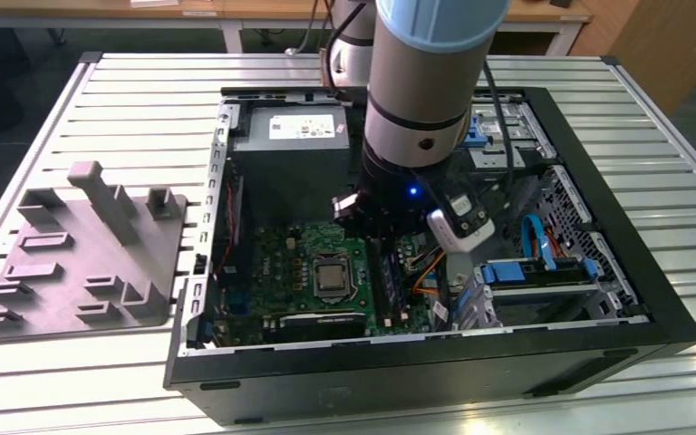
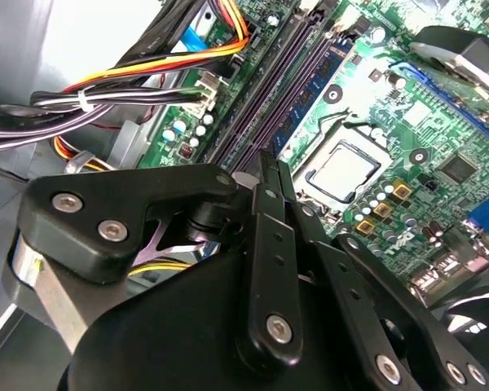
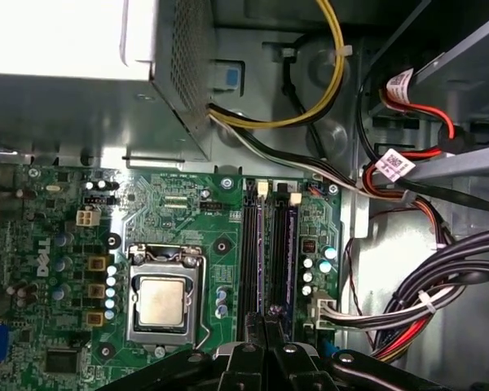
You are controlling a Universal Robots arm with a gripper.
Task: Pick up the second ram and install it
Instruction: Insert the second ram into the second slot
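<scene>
Inside the open computer case (image 1: 203, 362), my gripper (image 1: 379, 240) hangs low over the green motherboard (image 1: 287, 263). In both wrist views its black fingertips (image 2: 269, 167) (image 3: 265, 314) are pressed together with nothing between them, just above one end of the long memory slots. A slim blue-green stick, the second ram (image 3: 290, 252) (image 2: 314, 81), stands seated in one slot, beside a dark slot (image 3: 253, 252). I cannot tell whether the fingertips touch the stick.
The CPU socket (image 3: 163, 301) lies beside the slots. The power supply (image 1: 290, 136) and its cable bundles (image 3: 424, 301) crowd the far side. A drive cage with blue parts (image 1: 542, 272) fills the exterior view's right. A grey holder fixture (image 1: 82, 245) rests on the slatted table.
</scene>
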